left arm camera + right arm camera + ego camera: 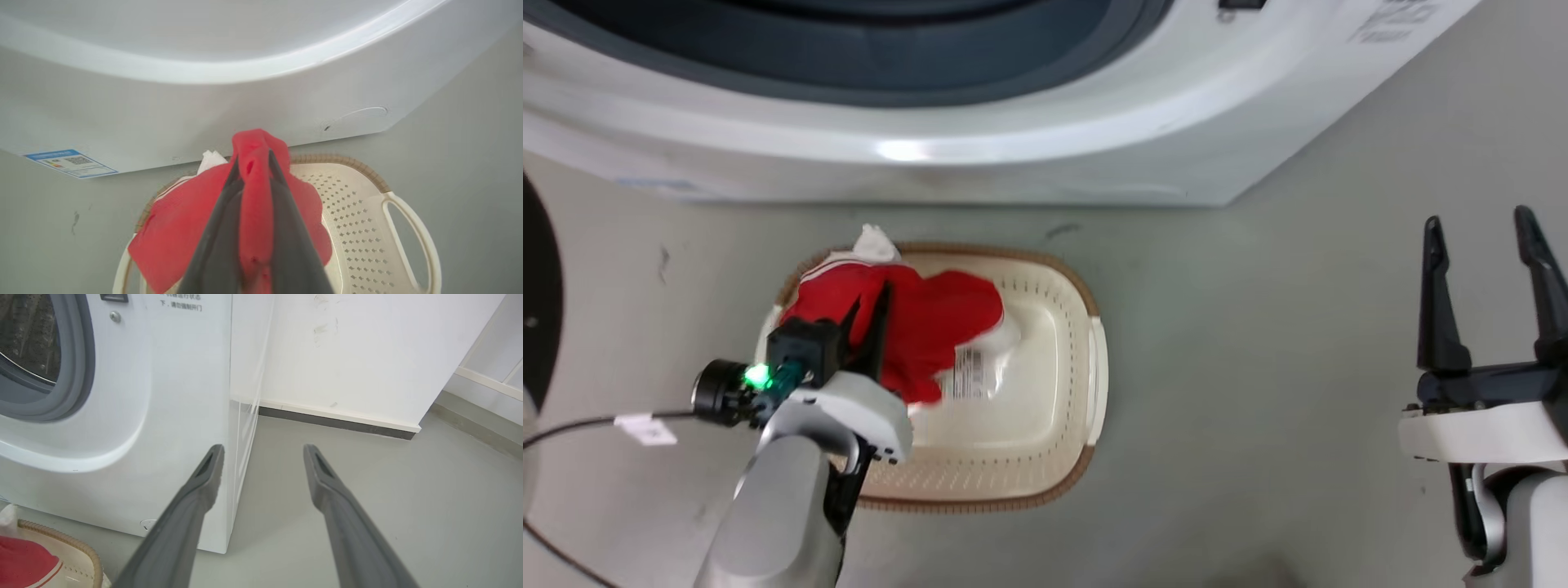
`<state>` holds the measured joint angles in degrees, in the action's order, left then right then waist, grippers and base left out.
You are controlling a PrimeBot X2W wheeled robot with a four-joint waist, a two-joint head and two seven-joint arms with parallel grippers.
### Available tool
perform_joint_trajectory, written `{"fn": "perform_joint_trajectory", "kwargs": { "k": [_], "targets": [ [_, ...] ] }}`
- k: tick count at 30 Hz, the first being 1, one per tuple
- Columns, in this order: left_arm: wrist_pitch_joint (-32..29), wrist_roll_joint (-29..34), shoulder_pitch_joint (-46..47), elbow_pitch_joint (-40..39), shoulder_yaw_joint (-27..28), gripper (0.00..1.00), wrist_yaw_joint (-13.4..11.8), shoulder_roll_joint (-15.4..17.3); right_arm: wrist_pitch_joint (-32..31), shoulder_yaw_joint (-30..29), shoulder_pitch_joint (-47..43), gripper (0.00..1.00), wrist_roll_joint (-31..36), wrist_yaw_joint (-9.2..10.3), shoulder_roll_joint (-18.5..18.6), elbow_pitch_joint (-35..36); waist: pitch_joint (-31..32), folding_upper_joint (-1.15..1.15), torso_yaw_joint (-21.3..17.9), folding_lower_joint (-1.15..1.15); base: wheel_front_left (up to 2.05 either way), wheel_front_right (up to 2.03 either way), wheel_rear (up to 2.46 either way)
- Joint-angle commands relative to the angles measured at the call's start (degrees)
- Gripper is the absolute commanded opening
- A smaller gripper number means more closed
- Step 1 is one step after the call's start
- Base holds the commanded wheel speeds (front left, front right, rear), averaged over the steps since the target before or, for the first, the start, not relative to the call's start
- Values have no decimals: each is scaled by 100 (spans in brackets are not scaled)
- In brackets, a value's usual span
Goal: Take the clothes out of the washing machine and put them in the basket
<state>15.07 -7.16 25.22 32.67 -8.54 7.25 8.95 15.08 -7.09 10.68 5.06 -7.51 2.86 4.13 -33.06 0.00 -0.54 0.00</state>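
- A plain white painted wall (367,355) stands evenly lit, with faint grey scuff marks (325,326) high on it.
- Along the wall's foot runs a cream skirting board above a dark strip (339,420).
- A smooth grey-green floor (408,490) spreads from the wall, with small dark smudges (1062,231).
- Right of the wall, a cream-framed pale panel (486,381) rises.

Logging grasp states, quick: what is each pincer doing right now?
Left pincer: shut on the red clothes.
Right pincer: open, empty.
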Motion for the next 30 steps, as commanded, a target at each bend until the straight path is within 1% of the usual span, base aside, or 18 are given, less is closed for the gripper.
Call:
{"fn": "perform_joint_trajectory", "kwargs": {
  "k": [1,8,11,15,20,25,26,27,28,30],
  "targets": [
    [15,33,157,51,12,0,11,3,14,-10,87,100,27,5,2,66,-454,0,6,0,0,0,0],
    [14,237,859,1054,55,0,-25,-84,12,-104,163,100,106,5,0,512,-1298,0,-61,0,0,0,0],
    [14,303,1062,1468,70,0,-70,-80,13,-116,195,100,145,5,2,645,-1512,0,-90,0,0,0,0],
    [14,140,1289,1859,338,0,-187,-130,13,-159,224,100,155,5,1,791,-1769,0,-135,0,0,0,0],
    [14,188,1528,2138,368,0,-166,-165,13,-223,207,100,129,5,1,938,-1997,0,-124,0,0,0,0],
    [14,204,1656,2236,349,0,-116,-219,13,-197,157,100,189,5,1,992,-2036,0,-91,0,0,0,0],
    [15,200,1667,2247,345,7,-97,-241,14,-195,148,100,198,5,1,977,-2012,0,-81,0,0,0,0],
    [14,203,1669,2262,334,58,-87,-259,13,-186,137,100,211,5,1,953,-1977,0,-70,0,0,0,0],
    [14,221,1661,2276,324,100,-90,-268,13,-164,131,100,216,5,1,931,-1934,0,-61,0,0,0,0],
    [15,269,1612,2244,301,100,-87,-274,14,-72,144,100,203,5,0,893,-1822,0,-53,0,0,0,0]
  ]
}}
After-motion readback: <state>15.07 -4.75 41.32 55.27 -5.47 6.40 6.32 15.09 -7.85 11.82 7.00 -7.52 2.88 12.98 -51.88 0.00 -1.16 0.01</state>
